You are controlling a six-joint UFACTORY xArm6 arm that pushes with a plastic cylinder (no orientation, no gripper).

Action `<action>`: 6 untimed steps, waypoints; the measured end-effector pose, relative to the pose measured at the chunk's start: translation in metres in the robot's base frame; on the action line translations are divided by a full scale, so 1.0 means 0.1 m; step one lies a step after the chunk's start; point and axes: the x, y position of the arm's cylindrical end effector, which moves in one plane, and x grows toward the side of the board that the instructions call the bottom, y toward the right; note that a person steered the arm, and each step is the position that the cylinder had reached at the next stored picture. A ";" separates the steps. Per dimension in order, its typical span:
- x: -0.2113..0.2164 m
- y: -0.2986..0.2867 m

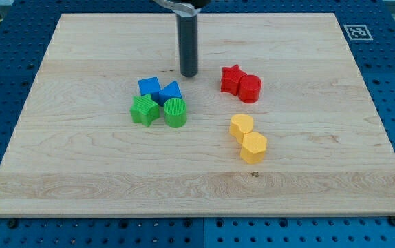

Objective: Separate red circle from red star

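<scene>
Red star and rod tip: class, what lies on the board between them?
Nothing: bare wood separates my tip from the red star, seen in the camera view.

Bright even overhead light; soft short shadows under blocks; sharp focus, no glare.

My tip sits left of the red star, which touches the red circle on its right, with the yellow pair below them.

Pale, matt, grained wood board, smooth matt plastic red circle touching red star, smooth dark rod, tip.
</scene>
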 end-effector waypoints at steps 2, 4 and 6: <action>0.37 0.21; 0.62 0.63; 0.62 1.02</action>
